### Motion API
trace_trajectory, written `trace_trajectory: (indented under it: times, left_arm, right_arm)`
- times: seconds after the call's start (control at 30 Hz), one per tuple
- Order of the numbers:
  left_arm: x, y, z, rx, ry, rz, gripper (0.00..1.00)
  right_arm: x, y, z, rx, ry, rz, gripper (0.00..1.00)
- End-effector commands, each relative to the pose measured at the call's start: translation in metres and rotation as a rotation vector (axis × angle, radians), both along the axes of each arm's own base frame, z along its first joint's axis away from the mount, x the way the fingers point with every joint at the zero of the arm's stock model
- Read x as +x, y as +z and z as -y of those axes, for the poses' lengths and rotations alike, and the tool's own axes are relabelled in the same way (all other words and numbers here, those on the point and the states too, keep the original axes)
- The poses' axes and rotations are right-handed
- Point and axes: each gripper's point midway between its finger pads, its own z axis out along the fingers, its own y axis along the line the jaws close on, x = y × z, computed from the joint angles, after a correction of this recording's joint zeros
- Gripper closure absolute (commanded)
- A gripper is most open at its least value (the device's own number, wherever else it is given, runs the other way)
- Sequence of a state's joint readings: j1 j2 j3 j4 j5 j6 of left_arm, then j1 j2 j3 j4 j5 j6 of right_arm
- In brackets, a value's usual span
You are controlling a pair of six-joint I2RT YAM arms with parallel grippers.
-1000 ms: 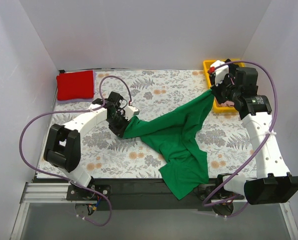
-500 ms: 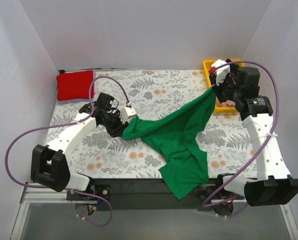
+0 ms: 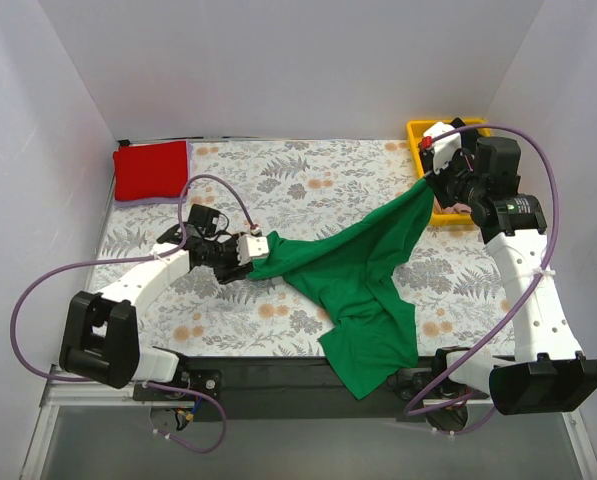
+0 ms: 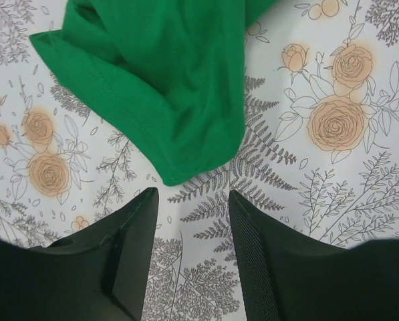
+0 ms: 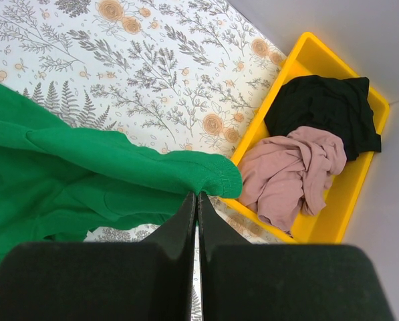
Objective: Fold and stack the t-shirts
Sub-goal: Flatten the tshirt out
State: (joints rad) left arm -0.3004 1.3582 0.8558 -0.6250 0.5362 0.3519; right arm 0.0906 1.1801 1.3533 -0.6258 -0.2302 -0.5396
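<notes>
Where the green t-shirt (image 3: pixel 353 270) lies: crumpled across the middle of the floral cloth (image 3: pixel 308 170), running from left of centre toward the far right, its lower part hanging over the near table edge.
Right gripper (image 5: pixel 196 198): fingers pressed together on a hemmed edge of the green t-shirt, holding that end beside the tray, probably to draw the fabric taut for spreading. Whether it is a sleeve cuff or another hem I cannot tell.
Left gripper (image 4: pixel 190 200): jaws apart and holding nothing. The shirt's stitched corner lies on the floral cloth just ahead of the fingertips, so this hand looks poised to take it.
Yellow tray (image 5: pixel 299 60): at the far right corner. It holds a black t-shirt (image 5: pixel 323 107) and a dusty pink t-shirt (image 5: pixel 289 174), both bunched and unfolded and touching each other.
Red t-shirt (image 3: pixel 150 170): folded flat at the far left corner, likely the top of the stack, with a lavender layer beneath it.
Step in hand: flattening the green t-shirt before any fold. The two in the tray are not yet folded.
</notes>
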Motion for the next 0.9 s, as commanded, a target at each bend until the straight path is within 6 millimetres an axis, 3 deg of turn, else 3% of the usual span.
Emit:
trace_trajectory:
  times: [0.0, 0.1, 0.3, 0.37, 0.47, 0.5, 0.6, 0.63, 0.73, 0.77, 0.83, 0.87]
  left_arm:
    - [0.003, -0.007, 0.010, -0.047, -0.086, 0.073, 0.54]
    - [0.016, -0.012, 0.010, -0.037, -0.094, 0.140, 0.54]
    - [0.016, -0.039, 0.007, 0.010, -0.152, 0.114, 0.54]
    - [0.018, -0.045, 0.007, 0.017, -0.151, 0.104, 0.46]
    - [0.020, -0.054, 0.007, 0.018, -0.141, 0.089, 0.47]
    - [0.024, -0.057, 0.008, 0.017, -0.122, 0.084, 0.52]
    - [0.039, -0.046, 0.007, 0.009, -0.025, 0.076, 0.93]
    - [0.052, -0.030, 0.007, -0.011, 0.013, 0.096, 1.00]
    - [0.066, 0.011, -0.002, -0.084, 0.139, 0.075, 1.00]
    - [0.084, 0.042, -0.003, -0.114, 0.188, 0.121, 1.00]
    - [0.105, 0.077, -0.021, -0.162, 0.383, 0.104, 1.00]
    - [0.123, 0.115, -0.026, -0.195, 0.449, 0.144, 1.00]
  right_arm:
    - [0.004, 0.016, 0.003, 0.001, -0.008, 0.061, 0.99]
    - [0.004, 0.016, 0.002, 0.004, -0.006, 0.055, 0.99]
    - [0.008, 0.017, 0.002, 0.004, -0.008, 0.049, 0.99]
    - [0.008, 0.016, 0.002, 0.004, -0.008, 0.046, 0.99]
    - [0.008, 0.013, 0.003, 0.001, -0.012, 0.038, 0.99]
    - [0.008, 0.013, 0.003, 0.000, -0.015, 0.038, 0.99]
    - [0.009, 0.015, 0.005, -0.008, -0.023, 0.041, 0.99]
    - [0.009, 0.019, 0.006, -0.010, -0.026, 0.053, 0.99]
    - [0.013, 0.025, 0.007, -0.009, -0.038, 0.067, 0.99]
    - [0.015, 0.033, 0.007, -0.001, -0.038, 0.081, 0.99]
    - [0.025, 0.042, 0.005, 0.023, -0.055, 0.097, 0.99]
    - [0.030, 0.060, 0.006, 0.033, -0.067, 0.136, 0.99]
